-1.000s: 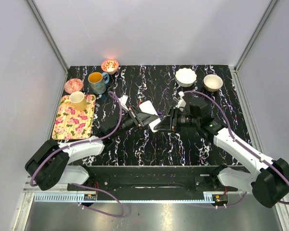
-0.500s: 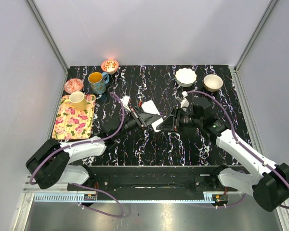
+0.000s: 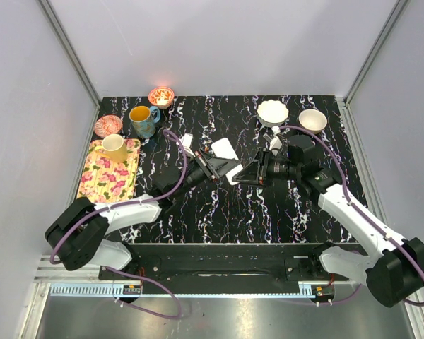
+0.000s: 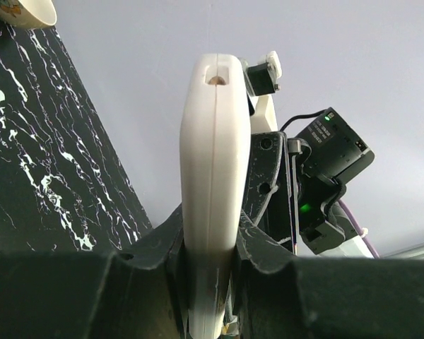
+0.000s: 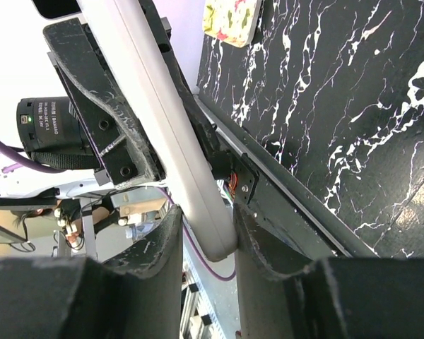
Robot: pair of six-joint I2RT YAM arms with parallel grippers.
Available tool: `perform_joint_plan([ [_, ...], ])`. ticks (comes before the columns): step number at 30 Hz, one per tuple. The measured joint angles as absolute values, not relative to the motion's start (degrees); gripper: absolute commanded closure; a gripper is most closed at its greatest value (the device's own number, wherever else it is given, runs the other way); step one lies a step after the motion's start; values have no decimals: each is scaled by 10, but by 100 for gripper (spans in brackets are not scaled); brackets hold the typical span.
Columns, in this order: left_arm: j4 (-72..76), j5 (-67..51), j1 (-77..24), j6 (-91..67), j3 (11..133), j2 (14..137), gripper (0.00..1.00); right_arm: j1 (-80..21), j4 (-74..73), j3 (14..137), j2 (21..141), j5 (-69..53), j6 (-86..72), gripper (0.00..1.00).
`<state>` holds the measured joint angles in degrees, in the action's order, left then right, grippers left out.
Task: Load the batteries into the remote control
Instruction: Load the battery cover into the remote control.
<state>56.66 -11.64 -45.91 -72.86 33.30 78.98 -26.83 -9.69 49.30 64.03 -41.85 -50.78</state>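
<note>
**Currently: both claws clamped on the remote control**

You have the remote control (image 3: pixel 226 150) lifted off the black marbled table (image 3: pixel 219 212), over its middle, between the two arms. Your left gripper (image 3: pixel 213 167) is closed on it. In the left wrist view the handset stands edge-on, with its lower part pinched between the two fingers (image 4: pixel 155 247). Your right gripper (image 3: pixel 249 173) grips it from the other side. In the right wrist view the remote's rounded end sits squeezed between that claw's fingers (image 5: pixel 268 258), and the left claw is further along the same white body. You cannot see the buttons in either wrist view.

Well apart from the remote, a floral tray (image 3: pixel 102 187) at the left carries a yellow cup (image 3: pixel 114 147). A blue mug (image 3: pixel 143 120) and two patterned bowls (image 3: pixel 161 96) stand at the back left, and two pale bowls (image 3: pixel 273 111) at the back right.
</note>
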Motion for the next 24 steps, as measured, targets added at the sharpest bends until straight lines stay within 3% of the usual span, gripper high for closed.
perform_joint_plan([
  [2, 566, -117, -459, -728, 333, 790, 100, -266, -97, 495, 644, -431, -504, 94],
  [3, 566, -117, -459, -726, 333, 789, 100, -264, -97, 495, 646, -441, -500, 80],
  [6, 558, -121, -459, -719, 333, 785, 100, -261, -98, 496, 649, -459, -492, 59],
  [9, 554, -146, -459, -716, 333, 779, 100, -263, -91, 496, 645, -461, -483, 47],
  [13, 551, -176, -465, -730, 333, 775, 100, -270, -93, 497, 640, -462, -454, 38],
  [15, 551, -185, -462, -733, 333, 772, 100, -270, -96, 498, 638, -464, -441, 40],
  [17, 551, -193, -461, -734, 333, 771, 100, -270, -99, 500, 638, -466, -429, 50],
  [19, 547, -200, -460, -733, 332, 770, 100, -273, -102, 502, 637, -469, -419, 63],
  [20, 545, -204, -459, -733, 332, 770, 100, -275, -102, 503, 636, -474, -416, 81],
  [21, 543, -208, -459, -733, 332, 770, 100, -276, -103, 503, 634, -477, -413, 88],
  [23, 549, -215, -457, -755, 329, 768, 100, -277, -102, 503, 628, -485, -402, 100],
  [24, 554, -217, -456, -764, 329, 766, 100, -277, -95, 503, 626, -493, -400, 100],
])
